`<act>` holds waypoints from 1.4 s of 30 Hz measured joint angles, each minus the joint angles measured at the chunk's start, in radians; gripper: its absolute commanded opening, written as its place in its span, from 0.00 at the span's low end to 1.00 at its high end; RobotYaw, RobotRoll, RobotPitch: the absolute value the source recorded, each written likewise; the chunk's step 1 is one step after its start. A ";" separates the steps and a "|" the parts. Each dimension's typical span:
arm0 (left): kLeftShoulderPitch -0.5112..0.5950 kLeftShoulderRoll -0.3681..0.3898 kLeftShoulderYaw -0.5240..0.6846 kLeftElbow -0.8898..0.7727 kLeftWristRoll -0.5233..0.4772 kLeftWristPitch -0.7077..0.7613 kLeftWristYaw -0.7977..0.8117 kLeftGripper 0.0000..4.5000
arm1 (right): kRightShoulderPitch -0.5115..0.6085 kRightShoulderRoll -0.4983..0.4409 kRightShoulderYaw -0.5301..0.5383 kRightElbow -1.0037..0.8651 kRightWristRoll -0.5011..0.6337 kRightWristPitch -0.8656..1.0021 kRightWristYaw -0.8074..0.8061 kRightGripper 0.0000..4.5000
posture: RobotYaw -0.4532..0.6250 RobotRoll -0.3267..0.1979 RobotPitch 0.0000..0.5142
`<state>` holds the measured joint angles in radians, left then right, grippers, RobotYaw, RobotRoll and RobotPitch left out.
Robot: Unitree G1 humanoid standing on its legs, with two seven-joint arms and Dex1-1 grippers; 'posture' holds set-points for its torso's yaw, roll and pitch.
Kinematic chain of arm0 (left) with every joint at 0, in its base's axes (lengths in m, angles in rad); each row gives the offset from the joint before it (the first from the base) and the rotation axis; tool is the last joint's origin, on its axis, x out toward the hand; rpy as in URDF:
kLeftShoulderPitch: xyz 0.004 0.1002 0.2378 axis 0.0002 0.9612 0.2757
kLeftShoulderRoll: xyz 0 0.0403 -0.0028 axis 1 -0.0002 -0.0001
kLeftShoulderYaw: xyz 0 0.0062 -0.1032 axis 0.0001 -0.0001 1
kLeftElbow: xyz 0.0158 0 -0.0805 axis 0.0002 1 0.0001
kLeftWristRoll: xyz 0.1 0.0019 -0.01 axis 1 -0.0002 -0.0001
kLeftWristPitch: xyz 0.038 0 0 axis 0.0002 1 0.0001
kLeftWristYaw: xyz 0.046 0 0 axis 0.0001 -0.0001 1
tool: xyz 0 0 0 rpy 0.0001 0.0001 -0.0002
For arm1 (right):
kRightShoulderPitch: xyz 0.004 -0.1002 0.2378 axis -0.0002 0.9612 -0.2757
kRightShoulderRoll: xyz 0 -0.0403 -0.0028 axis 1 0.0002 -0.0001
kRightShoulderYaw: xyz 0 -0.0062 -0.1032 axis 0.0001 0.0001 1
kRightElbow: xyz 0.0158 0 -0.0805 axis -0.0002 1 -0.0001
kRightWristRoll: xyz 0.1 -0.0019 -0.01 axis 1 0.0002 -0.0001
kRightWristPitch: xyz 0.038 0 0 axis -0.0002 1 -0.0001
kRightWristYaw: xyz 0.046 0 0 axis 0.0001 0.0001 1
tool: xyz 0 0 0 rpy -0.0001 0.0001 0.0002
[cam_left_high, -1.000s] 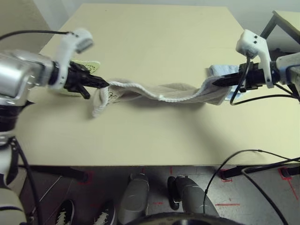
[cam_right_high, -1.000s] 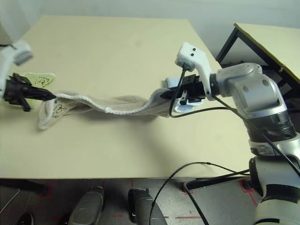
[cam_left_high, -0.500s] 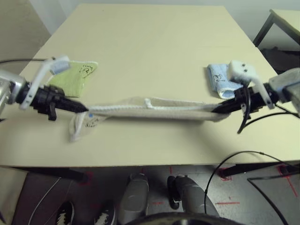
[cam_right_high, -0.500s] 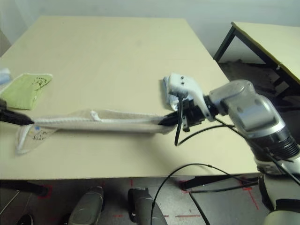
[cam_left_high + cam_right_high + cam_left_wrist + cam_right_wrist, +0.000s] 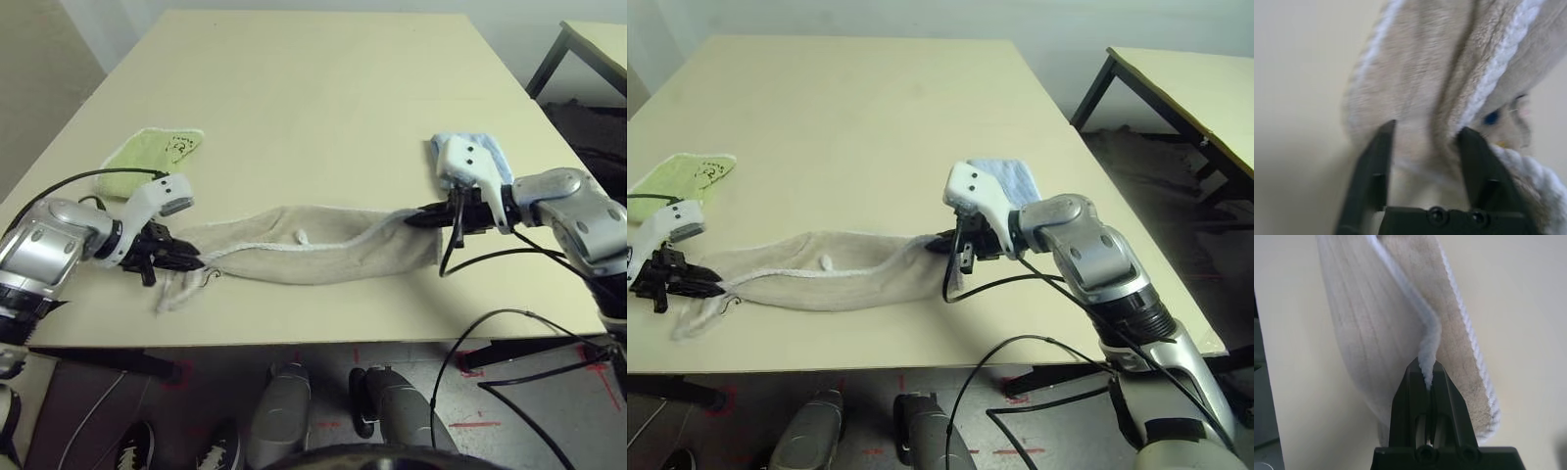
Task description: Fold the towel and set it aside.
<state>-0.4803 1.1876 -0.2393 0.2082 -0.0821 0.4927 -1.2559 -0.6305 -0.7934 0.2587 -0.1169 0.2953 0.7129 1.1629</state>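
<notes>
The beige towel lies slack on the table as a long narrow strip with white stitched edging, running left to right near the front edge. At its left end my left gripper rests low on the table. In the left wrist view its fingers stand open with the towel loose between them. At the strip's right end my right gripper is shut on a fold of the towel's edge.
A lime-green folded towel lies on the table behind my left arm. A light-blue folded towel lies behind my right gripper. The table's front edge runs just below the strip. A second table stands to the right.
The towel, stretched taut in the air before, has sagged flat onto the table. My left gripper has opened and let go of its end. Both grippers have moved inward.
</notes>
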 measured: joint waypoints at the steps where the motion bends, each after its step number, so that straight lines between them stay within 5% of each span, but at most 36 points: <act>1: -0.008 0.010 0.000 -0.001 0.016 -0.018 -0.007 0.86 | 0.002 0.000 0.000 0.001 0.000 0.000 -0.001 0.00 | 0.54 0.62 0.25; 3: -0.024 0.030 0.000 -0.014 0.035 -0.028 -0.028 0.99 | 0.002 0.001 0.000 0.005 -0.001 -0.001 -0.002 0.00 | 0.54 0.62 0.25; 18: 0.088 0.207 0.080 -0.373 -0.038 0.129 -0.207 0.99 | 0.000 0.032 0.003 0.030 -0.028 -0.027 0.006 0.00 | 0.55 0.62 0.24; 30: 0.133 0.126 0.081 -0.418 0.013 0.209 -0.045 0.99 | 0.010 0.034 0.005 0.029 -0.032 -0.037 0.007 0.00 | 0.55 0.62 0.24; 42: 0.158 0.094 0.065 -0.389 0.048 0.202 -0.008 0.09 | 0.016 0.017 0.003 0.025 -0.032 -0.039 0.025 0.00 | 0.55 0.62 0.24</act>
<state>-0.3221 1.2812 -0.1739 -0.1808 -0.0340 0.6948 -1.2640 -0.6143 -0.7760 0.2622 -0.0923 0.2637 0.6738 1.1876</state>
